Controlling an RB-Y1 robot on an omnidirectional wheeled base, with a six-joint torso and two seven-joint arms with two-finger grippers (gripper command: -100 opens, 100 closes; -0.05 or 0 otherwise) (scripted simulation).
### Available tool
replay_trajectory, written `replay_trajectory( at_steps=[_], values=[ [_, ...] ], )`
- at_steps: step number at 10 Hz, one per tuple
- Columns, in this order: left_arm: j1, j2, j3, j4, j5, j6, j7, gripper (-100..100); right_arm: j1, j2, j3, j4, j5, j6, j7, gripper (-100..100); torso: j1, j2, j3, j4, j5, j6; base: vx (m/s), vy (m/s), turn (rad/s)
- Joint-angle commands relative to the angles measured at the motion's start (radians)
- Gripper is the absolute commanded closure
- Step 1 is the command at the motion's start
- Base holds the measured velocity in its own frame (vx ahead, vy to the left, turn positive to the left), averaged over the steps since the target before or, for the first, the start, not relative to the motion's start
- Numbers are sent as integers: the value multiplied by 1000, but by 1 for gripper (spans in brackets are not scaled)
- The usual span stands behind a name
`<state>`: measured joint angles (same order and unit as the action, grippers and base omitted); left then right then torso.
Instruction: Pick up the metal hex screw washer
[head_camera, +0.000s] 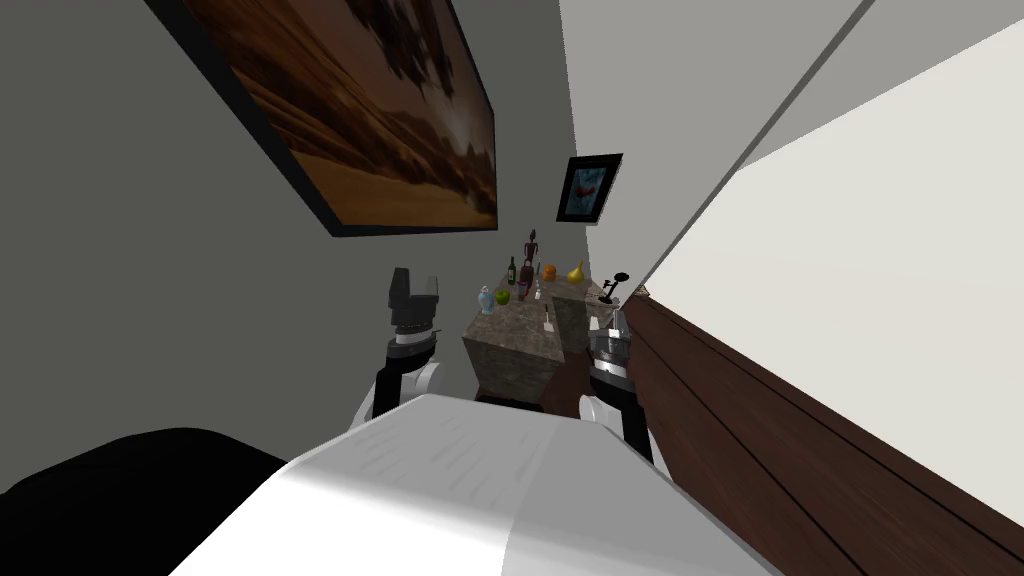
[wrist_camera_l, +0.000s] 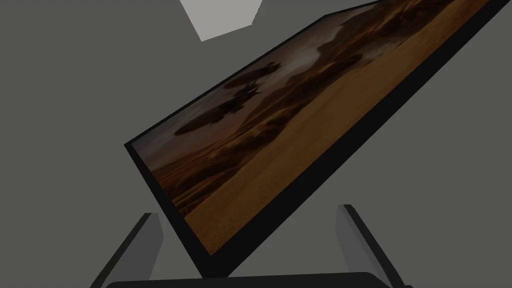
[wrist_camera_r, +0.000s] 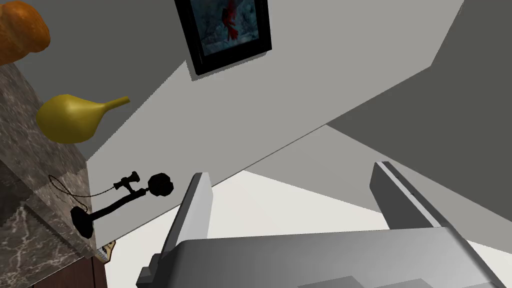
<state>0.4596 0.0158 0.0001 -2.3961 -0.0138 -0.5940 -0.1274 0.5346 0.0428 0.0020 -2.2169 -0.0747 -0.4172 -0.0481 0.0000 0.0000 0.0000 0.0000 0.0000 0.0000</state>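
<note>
- The right pincer (wrist_camera_r: 295, 210) stood wide open, nothing between its fingers, close beside the stone bench (head_camera: 515, 345).
- Its wrist view showed a yellow gourd (wrist_camera_r: 70, 120) and a black candlestick telephone (wrist_camera_r: 120, 200) on the bench edge, off to one side of that pincer and clear of its fingers.
- The head view gave the bench top ahead of both pincers: a green apple (head_camera: 503, 296), a dark bottle (head_camera: 512, 271) and a small pale piece (head_camera: 550, 322), too small to tell whether it was the washer.
- The left pincer (wrist_camera_l: 248, 210) was raised off the bench's other side, fingers apart, empty.
</note>
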Motion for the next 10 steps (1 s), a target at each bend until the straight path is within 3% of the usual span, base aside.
replay_trajectory(
  at_steps=[1, 4, 5, 7, 8, 10],
  values=[
    [0, 0, 0, 0, 0, 0, 0, 0, 1, -40, -5, 0, -16, 1, 18, -100, 0, 0, 0, 0, 0, 0, -18, -3, 5],
    [0, 0, 0, 0, 0, 0, 0, 0, 5, -132, -28, 4, -68, 8, 81, -100, -1, 3, 2, 1, 0, 0, -46, -8, 36],
    [0, 0, 0, 0, 0, 0, 0, 0, 5, -141, -28, 4, -68, 8, 81, -100, -1, 4, 2, 1, 0, 0, -35, -12, 16],
    [0, 0, 0, 0, 0, 0, 0, 0, 9, -207, -52, 12, -111, 20, 139, -100, -1, 2, 1, 0, 0, 0, -25, -18, 88],
    [0, 0, 0, 0, 0, 0, 0, 0, 9, -214, -52, 12, -111, 20, 139, -100, -2, 2, 1, 0, 0, 0, -20, -21, 37],
    [0, 0, 0, 0, 0, 0, 0, 0, 17, -283, -82, 25, -155, 41, 203, -100, -2, 1, 1, 0, 0, 0, -21, -18, 117]
  ],
)
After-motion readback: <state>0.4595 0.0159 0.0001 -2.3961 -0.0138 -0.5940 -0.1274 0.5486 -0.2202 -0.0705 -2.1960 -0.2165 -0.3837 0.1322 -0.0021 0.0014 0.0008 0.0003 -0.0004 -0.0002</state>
